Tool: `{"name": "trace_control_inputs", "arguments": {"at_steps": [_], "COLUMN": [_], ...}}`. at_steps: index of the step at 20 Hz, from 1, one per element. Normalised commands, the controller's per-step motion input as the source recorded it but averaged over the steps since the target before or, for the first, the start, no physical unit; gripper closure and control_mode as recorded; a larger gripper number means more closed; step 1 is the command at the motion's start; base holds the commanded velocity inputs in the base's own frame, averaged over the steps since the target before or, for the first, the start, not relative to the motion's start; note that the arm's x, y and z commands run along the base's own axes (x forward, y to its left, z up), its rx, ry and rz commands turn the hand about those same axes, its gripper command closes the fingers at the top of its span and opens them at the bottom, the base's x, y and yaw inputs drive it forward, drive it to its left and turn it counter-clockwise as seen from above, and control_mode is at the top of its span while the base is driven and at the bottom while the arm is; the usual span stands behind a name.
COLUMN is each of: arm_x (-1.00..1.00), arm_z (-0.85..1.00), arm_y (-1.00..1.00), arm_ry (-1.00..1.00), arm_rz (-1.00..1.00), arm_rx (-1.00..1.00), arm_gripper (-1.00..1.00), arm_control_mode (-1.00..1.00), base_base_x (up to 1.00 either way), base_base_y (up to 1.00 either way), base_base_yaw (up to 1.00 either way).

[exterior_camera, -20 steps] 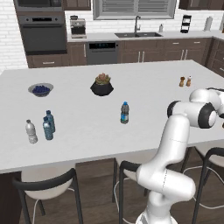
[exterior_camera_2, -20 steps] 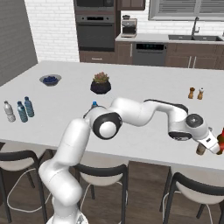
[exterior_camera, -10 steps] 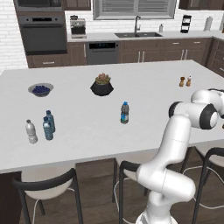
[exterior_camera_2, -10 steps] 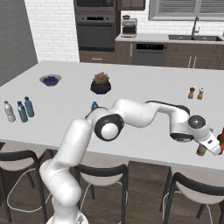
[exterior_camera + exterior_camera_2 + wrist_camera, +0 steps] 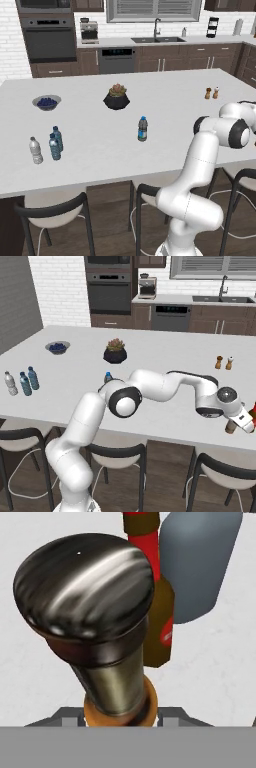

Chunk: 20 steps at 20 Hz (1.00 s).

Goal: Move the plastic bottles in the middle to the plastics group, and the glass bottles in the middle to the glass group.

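Left base view is showing the white desk (image 5: 100, 165) with a dark-labelled blue water bottle (image 5: 143, 129) standing upright alone near its middle, while a clear whitish bottle (image 5: 35, 150) and two blue-tinted bottles (image 5: 55, 144) are standing close together near the left end. A bowl of blueberries (image 5: 46, 102) and a potted plant (image 5: 116, 97) are sitting farther back, and two small brownish bottles (image 5: 212, 93) are standing side by side towards the far right. The white arm (image 5: 210, 145) is bending out over the right edge of this picture. Right base view is showing the arm reaching across the desk to its near right corner, where the gripper (image 5: 242, 422) is hanging over the edge with the amber bottle (image 5: 230, 427) just below and beside it; whether that bottle is resting on the desk or is lifted I cannot tell. A red-necked bottle (image 5: 253, 411) is standing just beyond, at the picture's edge. The water bottle in the middle is peeking out behind the arm's elbow, well apart from the group of three at the left. Hand view is showing the amber bottle very close, its dark rounded top looming large and its brassy body running down to an orange base that is sitting between the fingers (image 5: 172, 716), which are closing tightly on it from both sides. Behind it the brown bottle with the red neck is standing just beside a blurred grey shape (image 5: 200, 562) that I cannot identify.
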Motion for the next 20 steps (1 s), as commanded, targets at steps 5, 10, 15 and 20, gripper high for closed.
{"name": "trace_control_inputs", "arguments": {"at_steps": [5, 10, 15, 20], "arm_x": [0.00, 0.00, 0.00, -0.08], "arm_z": [0.00, 0.11, 0.18, 0.25], "arm_y": [0.00, 0.00, 0.00, 0.00], "arm_ry": [0.00, 0.00, 0.00, 0.00], "arm_rz": [0.00, 0.00, 0.00, 0.00], "arm_rx": [0.00, -0.02, -0.02, 0.00], "arm_gripper": [-1.00, -1.00, -1.00, -1.00], "arm_control_mode": [-1.00, -1.00, -1.00, -1.00], "base_base_x": [0.00, 0.00, 0.00, 0.00], "base_base_y": [0.00, 0.00, 0.00, 0.00], "base_base_yaw": [0.00, 0.00, 0.00, 0.00]}}
